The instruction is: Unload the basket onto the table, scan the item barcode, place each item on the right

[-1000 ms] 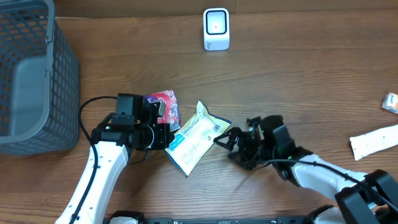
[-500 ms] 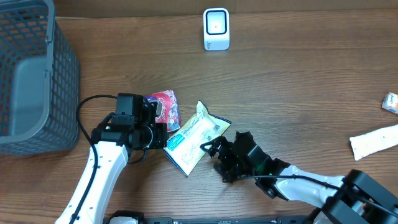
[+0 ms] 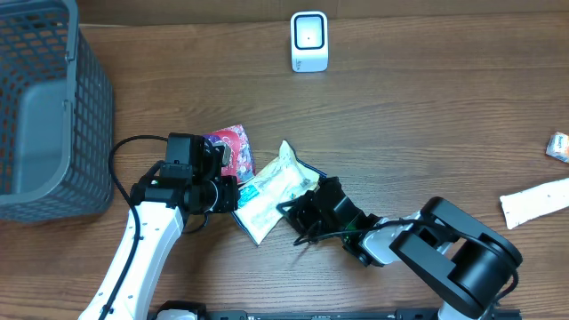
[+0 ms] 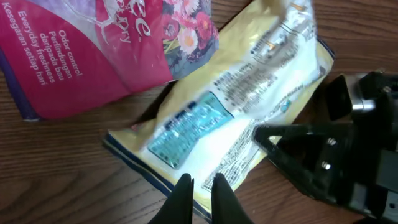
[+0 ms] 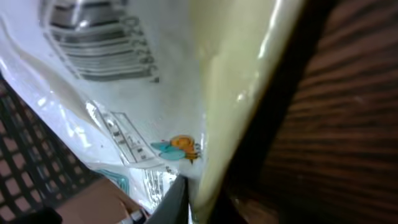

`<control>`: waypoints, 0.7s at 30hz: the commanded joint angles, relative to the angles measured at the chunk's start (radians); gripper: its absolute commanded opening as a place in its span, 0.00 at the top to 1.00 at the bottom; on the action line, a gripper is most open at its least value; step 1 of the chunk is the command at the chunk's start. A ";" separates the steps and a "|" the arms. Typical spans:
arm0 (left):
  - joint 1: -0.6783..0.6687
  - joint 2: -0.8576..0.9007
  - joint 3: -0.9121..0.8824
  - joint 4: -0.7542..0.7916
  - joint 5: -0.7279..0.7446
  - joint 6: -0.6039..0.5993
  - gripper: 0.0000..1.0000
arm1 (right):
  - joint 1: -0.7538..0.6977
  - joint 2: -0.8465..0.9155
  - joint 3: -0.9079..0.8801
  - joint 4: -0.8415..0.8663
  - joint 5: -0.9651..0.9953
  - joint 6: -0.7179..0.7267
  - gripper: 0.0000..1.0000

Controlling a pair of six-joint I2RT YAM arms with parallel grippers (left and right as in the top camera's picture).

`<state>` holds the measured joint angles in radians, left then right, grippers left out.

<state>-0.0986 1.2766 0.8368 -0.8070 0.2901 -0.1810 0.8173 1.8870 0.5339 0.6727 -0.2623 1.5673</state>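
A yellow and white snack packet (image 3: pixel 271 191) lies crumpled on the wooden table; it also fills the left wrist view (image 4: pixel 249 106). My right gripper (image 3: pixel 294 212) is shut on its right edge. In the right wrist view the packet (image 5: pixel 124 118) sits pinched between dark fingers (image 5: pixel 177 200), and its barcode (image 5: pixel 102 43) shows at the top left. My left gripper (image 3: pixel 233 195) is shut, its tips (image 4: pixel 200 186) resting over the packet's near blue-trimmed edge without pinching it. The white scanner (image 3: pixel 308 41) stands at the far middle of the table.
A pink packet (image 3: pixel 233 149) lies beside the yellow one's far left edge. A grey mesh basket (image 3: pixel 44 107) stands at the left. A small orange item (image 3: pixel 558 145) and a white wrapper (image 3: pixel 533 201) lie at the right edge.
My right gripper slid left along the table to the yellow packet and shut on its right edge, crumpling it a little. The left arm has stayed in place.
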 commanded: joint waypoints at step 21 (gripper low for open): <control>0.000 0.005 -0.006 0.005 -0.009 -0.045 0.85 | -0.684 -0.081 -0.021 -0.138 -1.002 -1.176 0.96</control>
<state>-0.0986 1.2770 0.8368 -0.8062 0.2832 -0.1875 0.2096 1.8244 0.5167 0.5377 -1.1370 0.6003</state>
